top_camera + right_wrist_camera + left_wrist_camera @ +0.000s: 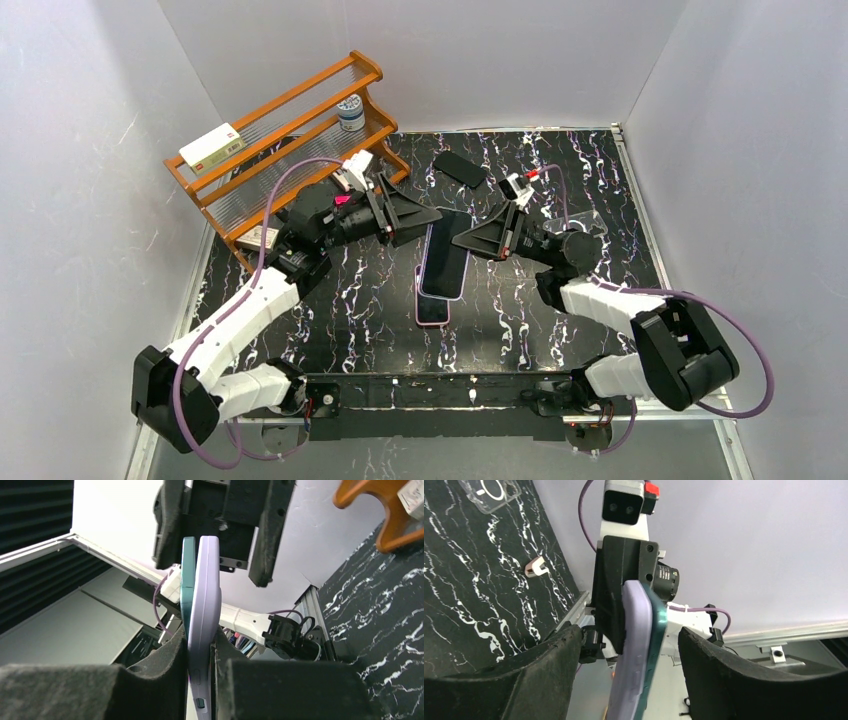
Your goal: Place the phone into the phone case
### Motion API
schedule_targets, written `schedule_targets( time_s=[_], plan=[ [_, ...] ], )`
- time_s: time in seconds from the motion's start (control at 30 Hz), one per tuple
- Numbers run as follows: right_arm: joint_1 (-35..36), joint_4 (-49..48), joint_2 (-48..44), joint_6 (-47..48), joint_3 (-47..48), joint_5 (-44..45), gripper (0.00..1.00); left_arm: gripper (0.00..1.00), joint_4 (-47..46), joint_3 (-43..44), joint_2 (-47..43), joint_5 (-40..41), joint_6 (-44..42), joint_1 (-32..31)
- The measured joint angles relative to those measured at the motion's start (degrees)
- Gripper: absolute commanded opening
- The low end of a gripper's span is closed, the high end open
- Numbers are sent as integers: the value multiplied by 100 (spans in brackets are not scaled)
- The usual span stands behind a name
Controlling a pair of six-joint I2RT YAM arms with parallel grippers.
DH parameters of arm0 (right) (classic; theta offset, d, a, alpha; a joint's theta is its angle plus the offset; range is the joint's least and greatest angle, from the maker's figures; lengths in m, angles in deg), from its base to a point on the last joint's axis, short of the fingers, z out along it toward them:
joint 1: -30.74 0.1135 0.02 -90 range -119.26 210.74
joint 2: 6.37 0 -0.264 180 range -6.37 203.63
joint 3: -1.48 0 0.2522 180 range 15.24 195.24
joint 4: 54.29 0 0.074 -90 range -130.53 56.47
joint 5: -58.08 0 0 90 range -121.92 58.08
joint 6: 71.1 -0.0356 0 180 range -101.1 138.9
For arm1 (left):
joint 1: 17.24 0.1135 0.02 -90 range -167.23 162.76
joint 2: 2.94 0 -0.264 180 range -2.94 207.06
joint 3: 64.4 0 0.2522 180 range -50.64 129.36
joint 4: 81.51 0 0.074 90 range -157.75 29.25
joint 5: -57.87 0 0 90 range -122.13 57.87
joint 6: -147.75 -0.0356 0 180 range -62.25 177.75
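A teal phone point(188, 580) lies against a lilac phone case point(207, 595), and the pair is held edge-on above the table's middle point(445, 258). My right gripper point(200, 640) is shut on the near end of the pair, with both pads pressed against it. My left gripper point(629, 632) is open around the far end. There is a gap on each side between its fingers point(544, 665) and the lilac case point(634, 645) with the teal phone point(656, 630). In the top view the left gripper point(425, 215) and right gripper point(470, 240) face each other.
A pink-edged phone point(432, 305) lies on the black marbled table point(350, 300) under the held pair. A black flat item point(460, 168) lies at the back. A clear case point(489, 490) and a small white clip point(535, 567) lie to the right. An orange rack point(280, 130) stands at the back left.
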Motion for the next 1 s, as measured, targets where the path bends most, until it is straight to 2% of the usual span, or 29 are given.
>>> schedule_targets(
  time_s=[0.07, 0.17, 0.3, 0.37, 0.43, 0.5, 0.57, 0.63, 0.67, 0.8, 0.93, 0.97, 1.0],
  plan=[
    [0, -44, -94, 11, 79, -13, 16, 61, -352, -179, -76, -83, 236, 0],
    [0, -59, -160, 66, 144, -46, 18, 49, -798, -378, -90, -197, 562, 0],
    [0, -52, -160, 116, 146, -55, 20, 40, -1115, -382, -90, -313, 739, 0],
    [0, -39, -160, 129, 146, -57, 27, 31, -1198, -385, -90, -358, 780, 0],
    [0, -26, -160, 133, 146, -55, 32, 17, -1248, -404, -90, -389, 802, 0],
    [0, 33, -157, 125, 144, -50, 41, 7, -1294, -442, -87, -417, 787, 2],
    [0, 59, -157, 120, 144, 9, 53, 3, -1305, -474, -74, -431, 765, 11],
    [0, 74, -160, 118, 144, 55, 56, 0, -1150, -498, -70, -422, 605, 9],
    [0, 109, -160, 131, 144, 68, 56, 0, -973, -490, -70, -391, 485, 2],
    [0, 660, -160, 256, 144, 61, 32, 0, -151, -229, -74, -179, -197, -11],
    [7, 1012, -170, 363, 153, 61, 17, 1, 387, 42, -76, -98, -640, -28],
    [7, 1064, -201, 398, 155, 61, 15, 6, 455, 44, -76, -72, -686, -26],
    [7, 1126, -221, 433, 155, 52, 14, 17, 498, 44, -76, -57, -732, -26]
  ],
)
